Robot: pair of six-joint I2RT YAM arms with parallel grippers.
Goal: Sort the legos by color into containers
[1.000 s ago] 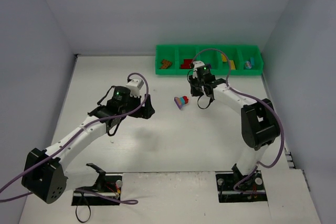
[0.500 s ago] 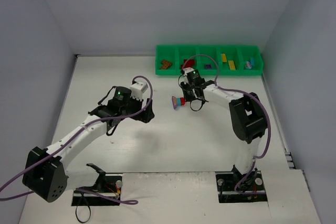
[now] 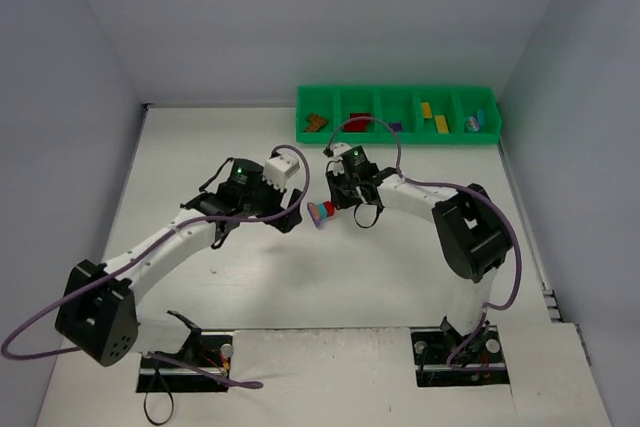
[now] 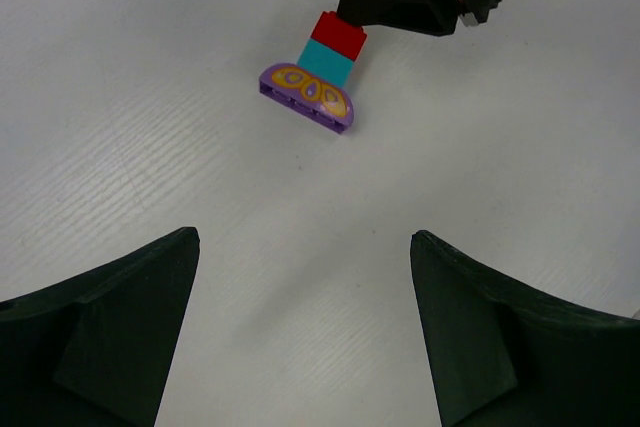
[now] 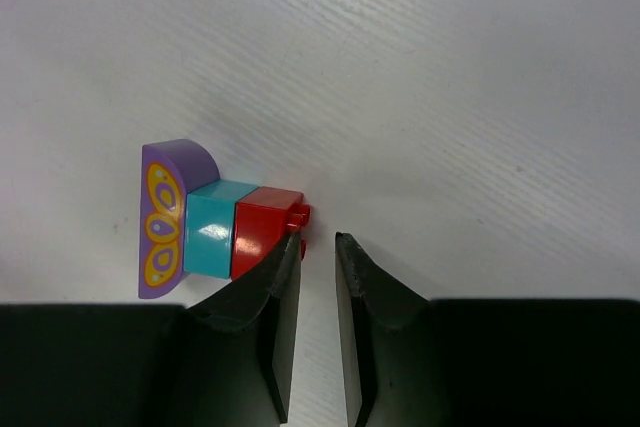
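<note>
White table (image 3: 300, 277), grey walls. The brick stack (image 3: 322, 212) (purple base, teal, red on the end) lies on its side mid-table, well apart from the green tray (image 3: 400, 139). It's slid nearer and leftward since a second ago. The right claw (image 5: 318, 239) came along with it, fingers nearly pressed together at the red end. Whether it's pinching a stud or just nudging, I can't tell. The left claw (image 4: 305, 237) is spread wide, empty, and has moved in closer.

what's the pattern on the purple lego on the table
Orange-yellow butterfly-wing ovals on the purple lego; clearest in the right wrist view.
</note>
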